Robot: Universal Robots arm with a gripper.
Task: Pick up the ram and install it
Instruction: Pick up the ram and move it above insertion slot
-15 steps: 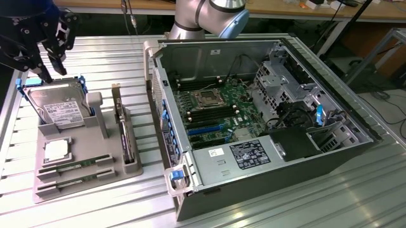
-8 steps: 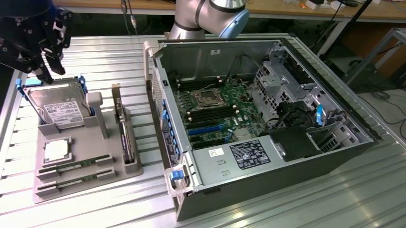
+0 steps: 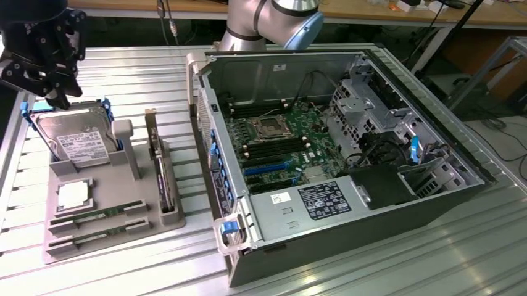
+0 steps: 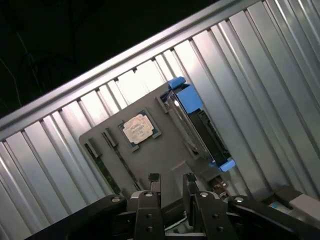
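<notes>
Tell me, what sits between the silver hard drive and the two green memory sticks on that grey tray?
A square silver CPU chip lies there, plain in the exterior view.

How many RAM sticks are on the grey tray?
2. Both long, thin green circuit-board sticks lie side by side on the grey plastic tray: one stick beside the square silver CPU chip, the other stick at the tray's edge beyond it. None looks hidden.

We count one grey tray holding a hard drive and CPU chip. Beside it: one open computer case.
</notes>
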